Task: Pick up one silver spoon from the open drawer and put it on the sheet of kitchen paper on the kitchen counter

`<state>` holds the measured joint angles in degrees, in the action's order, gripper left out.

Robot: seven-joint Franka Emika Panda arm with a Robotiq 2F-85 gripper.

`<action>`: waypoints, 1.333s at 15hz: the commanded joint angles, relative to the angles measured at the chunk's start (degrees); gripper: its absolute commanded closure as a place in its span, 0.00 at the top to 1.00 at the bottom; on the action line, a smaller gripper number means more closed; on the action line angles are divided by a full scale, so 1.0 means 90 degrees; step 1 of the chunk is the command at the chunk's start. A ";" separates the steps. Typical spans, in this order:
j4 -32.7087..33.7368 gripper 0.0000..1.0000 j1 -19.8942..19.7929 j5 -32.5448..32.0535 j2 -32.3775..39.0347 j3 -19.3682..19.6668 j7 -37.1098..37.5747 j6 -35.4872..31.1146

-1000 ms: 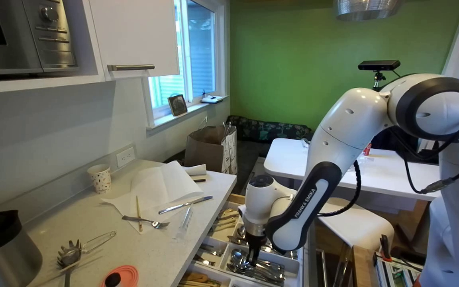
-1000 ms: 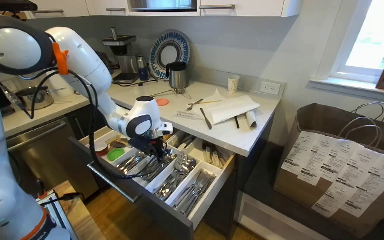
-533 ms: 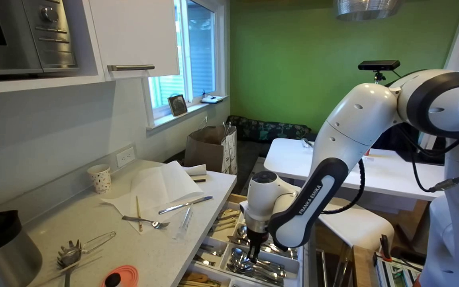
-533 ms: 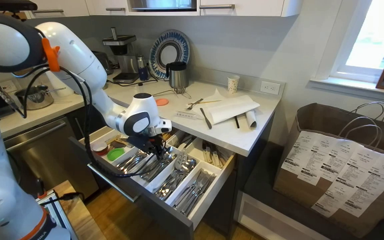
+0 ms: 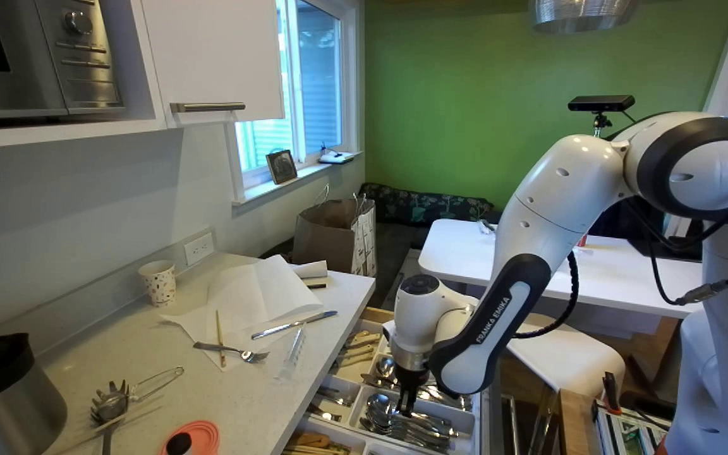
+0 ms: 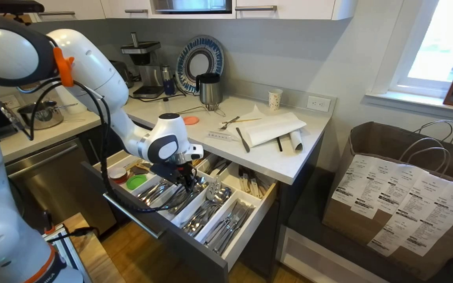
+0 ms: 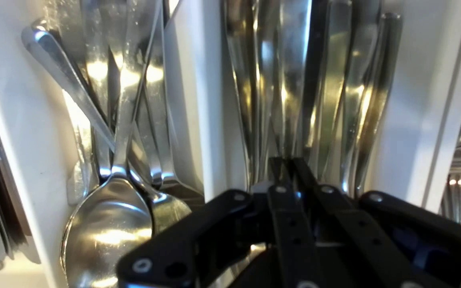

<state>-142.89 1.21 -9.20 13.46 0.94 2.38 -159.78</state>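
Step in hand (judged): grasping 1 silver spoon in the drawer (image 6: 195, 255).

Condition: The gripper (image 7: 289, 165) points down into a compartment (image 7: 410, 100) of the drawer. In the wrist view, silver handles (image 7: 330, 72), packed side by side, run up to its fingers (image 7: 288, 216). The jaws stand nearly together with a narrow gap at the tips; the view does not tell whether they clamp a handle or only straddle it.

Location: Several silver spoons (image 5: 378, 403) lie in this compartment, bowls just beside the gripper. The sheet of kitchen paper (image 5: 263, 291) lies rumpled on the kitchen counter (image 5: 244, 404), with a fork (image 5: 244, 354) and a table knife (image 5: 294, 325) at its edge.

Procedure:
1. Set 1 finger on each side of 1 handle. A wide opening is likely to collect 2 or more.
2. Close firmly; check the wrist view for 1 trapped handle before lifting.
3. Raise slowly and vertically, so that overlapping pieces slide off. Steer the bowl clear of the divider (image 7: 210, 100).
4. If 2 spoons rise, lower, release and regrip; polished metal is liable to pivot.
5. Carry over the counter's front edge and release low; thin paper can shift.
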 commanded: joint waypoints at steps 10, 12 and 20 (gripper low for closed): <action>0.0056 0.10 0.0437 -0.0399 0.0285 0.0330 0.0382 0.0063; 0.0051 0.11 0.0443 -0.0392 0.0269 0.0323 0.0374 0.0067; 0.0018 0.02 0.0486 -0.0437 0.0240 0.0353 0.0400 0.0046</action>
<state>-142.39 4.58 -11.58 15.89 3.21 4.43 -159.77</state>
